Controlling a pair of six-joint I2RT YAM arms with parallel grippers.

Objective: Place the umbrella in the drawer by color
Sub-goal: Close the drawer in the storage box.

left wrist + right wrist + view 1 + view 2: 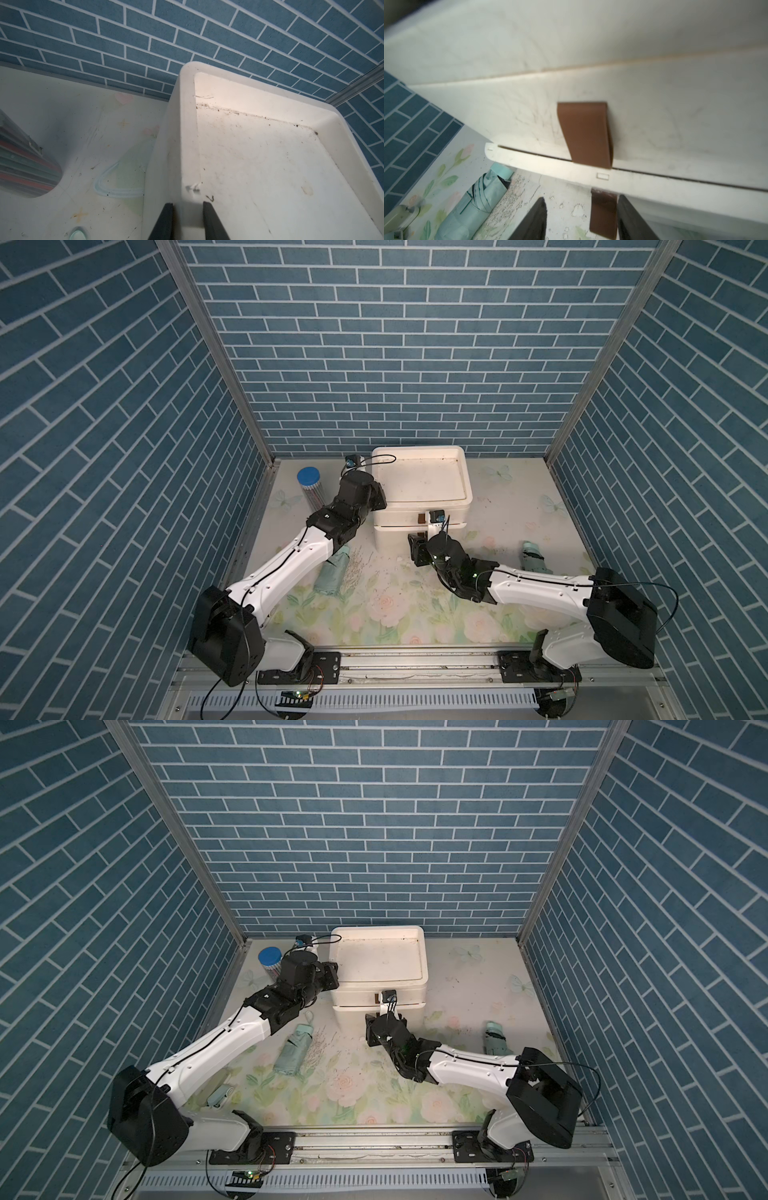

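A white drawer unit (449,506) (409,990) stands at the back of the table. A brown tab handle (585,133) hangs on its upper drawer, and another (603,214) on the lower drawer. My left gripper (188,204) (380,495) is shut on the left rim (187,145) of the unit's top tray. My right gripper (582,198) (419,538) is open at the lower drawer front; the lower handle lies between its fingers, close to one of them. One folded mint umbrella (332,576) (293,1052) (477,199) lies left of the unit, another (534,558) (494,1038) lies at the right.
A clear tube with a blue lid (308,477) (25,166) stands at the back left. Dark scuffs mark the table beside the left umbrella. A pale green object (220,1094) rests near the left arm's base. Blue brick walls close three sides.
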